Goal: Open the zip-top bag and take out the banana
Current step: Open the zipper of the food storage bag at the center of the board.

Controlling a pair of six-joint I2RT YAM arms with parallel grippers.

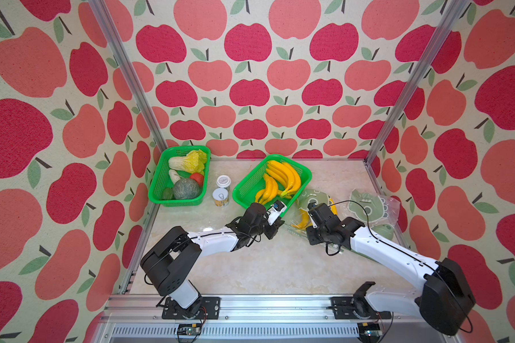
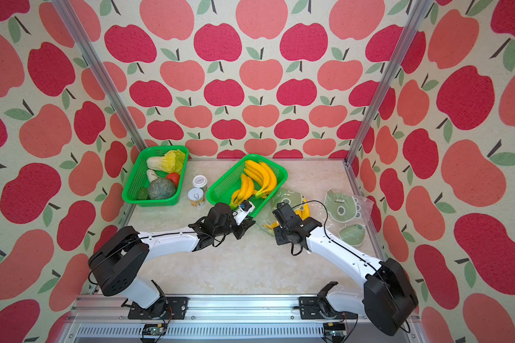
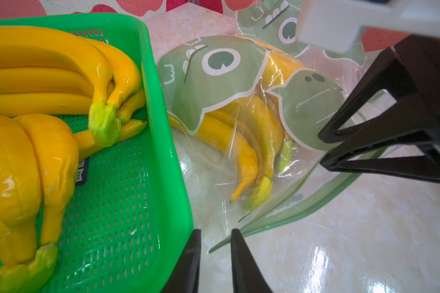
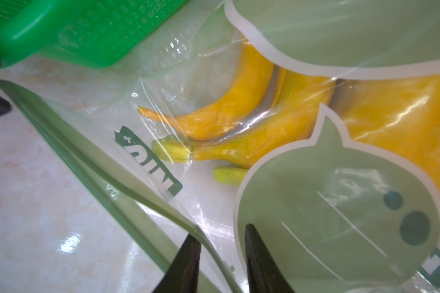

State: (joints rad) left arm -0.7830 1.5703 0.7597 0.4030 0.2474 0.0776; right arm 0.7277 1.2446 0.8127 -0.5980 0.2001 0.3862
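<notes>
The marble-look table (image 1: pixel 265 267) fills the floor of the apple-papered booth. The left arm (image 1: pixel 208 240) and the right arm (image 1: pixel 384 249) both reach in from the near edge and meet a little right of the table's middle.

At the far left corner sits a green vegetable basket (image 1: pixel 161 181) holding a cabbage, a melon and a tomato. A green banana basket (image 1: pixel 247 187) stands at an angle near the middle of the far edge, with yellow bunches (image 1: pixel 283 175) lying in it.

The zip-top bag (image 1: pixel 311 197), clear with green cartoon prints, lies on the table just beside the banana basket on its right-hand side, under the two wrists. A second bag (image 1: pixel 369 205) of the same print lies flat by the right edge. The banana (image 3: pixel 229 137) is inside the zip-top bag, a small yellow bunch with its pale green stem ends pointing toward the bag's green zip strip.

Two cans (image 1: pixel 220 197) stand one behind the other between the baskets.

The left gripper (image 3: pixel 216 233) is at the near corner of the zip strip. Its fingers are a narrow way apart, and the tip of the strip reaches into the gap. The right gripper (image 4: pixel 220 233) is farther along the same edge. Its fingers are also apart, with the strip running between them and daylight on one side only.
</notes>
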